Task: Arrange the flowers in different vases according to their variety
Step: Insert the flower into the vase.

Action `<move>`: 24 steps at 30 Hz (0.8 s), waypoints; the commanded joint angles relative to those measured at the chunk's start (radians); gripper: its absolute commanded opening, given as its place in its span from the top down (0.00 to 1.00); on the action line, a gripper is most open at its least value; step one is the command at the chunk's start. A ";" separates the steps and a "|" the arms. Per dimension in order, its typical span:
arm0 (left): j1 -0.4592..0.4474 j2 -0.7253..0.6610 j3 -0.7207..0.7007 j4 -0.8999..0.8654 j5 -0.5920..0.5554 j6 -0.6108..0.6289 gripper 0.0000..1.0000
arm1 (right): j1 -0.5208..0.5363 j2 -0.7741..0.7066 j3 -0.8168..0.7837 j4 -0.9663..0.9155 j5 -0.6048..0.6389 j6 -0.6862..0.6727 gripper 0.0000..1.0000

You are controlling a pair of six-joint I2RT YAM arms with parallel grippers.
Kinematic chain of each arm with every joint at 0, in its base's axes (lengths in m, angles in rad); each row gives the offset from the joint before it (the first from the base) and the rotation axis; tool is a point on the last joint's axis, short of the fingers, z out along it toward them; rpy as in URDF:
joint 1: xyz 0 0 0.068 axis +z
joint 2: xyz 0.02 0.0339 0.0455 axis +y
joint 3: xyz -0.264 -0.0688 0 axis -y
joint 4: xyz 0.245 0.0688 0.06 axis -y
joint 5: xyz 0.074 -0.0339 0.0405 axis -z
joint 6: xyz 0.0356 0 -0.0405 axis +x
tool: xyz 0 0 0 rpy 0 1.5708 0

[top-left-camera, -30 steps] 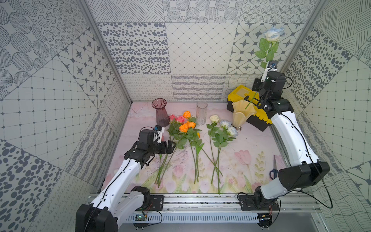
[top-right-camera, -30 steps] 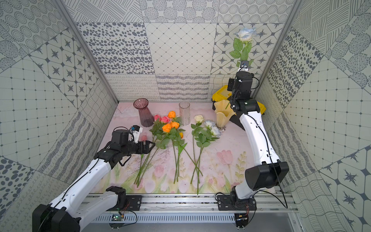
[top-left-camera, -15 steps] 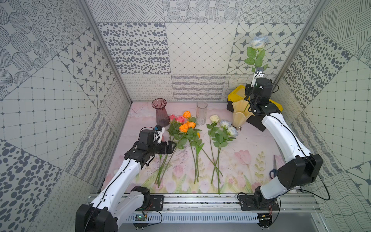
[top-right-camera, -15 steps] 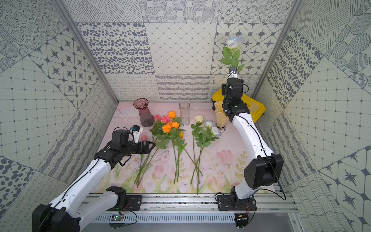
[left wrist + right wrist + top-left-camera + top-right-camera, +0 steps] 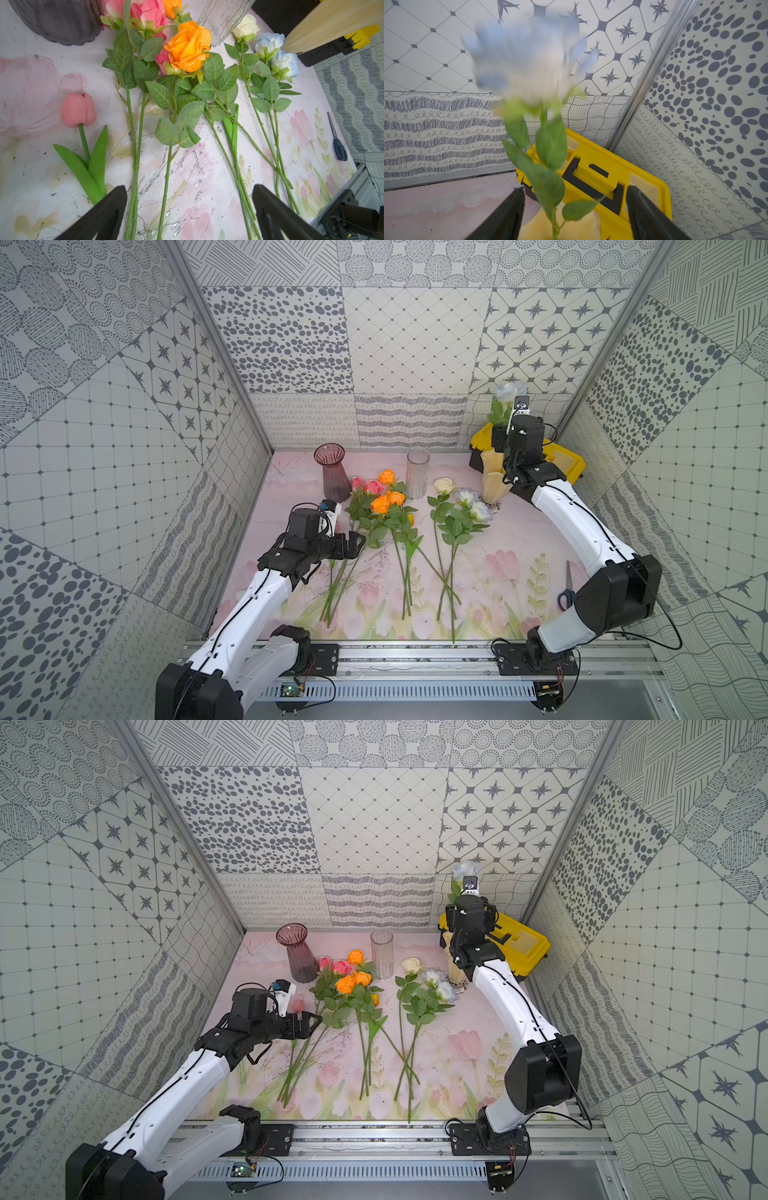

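A pale-blue rose [image 5: 527, 62] stands upright with its stem down in the cream vase [image 5: 577, 226], blurred. My right gripper [image 5: 574, 188] is open around that stem, fingers clear of it, just above the vase [image 5: 492, 477]. The other flowers lie on the cloth: pink roses [image 5: 368, 485], orange roses [image 5: 386, 499], a cream rose [image 5: 444, 485], pale-blue roses [image 5: 473, 506] and a pink tulip [image 5: 78, 109]. My left gripper [image 5: 189, 187] hovers open over the pink stems. The purple vase [image 5: 332, 472] and clear vase [image 5: 417, 472] stand at the back.
A yellow and black toolbox [image 5: 561, 460] sits right behind the cream vase in the back right corner. Blue-handled scissors [image 5: 567, 589] lie near the right edge. Patterned walls close in three sides; a metal rail runs along the front.
My right arm came down and leftward with the pale-blue rose over the cream vase, and its jaws opened, letting the stem go. The left arm has not moved.
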 commanded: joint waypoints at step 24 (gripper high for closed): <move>-0.098 0.107 0.062 -0.210 -0.177 0.051 0.13 | 0.192 -0.275 -0.158 -0.545 -0.443 0.493 0.03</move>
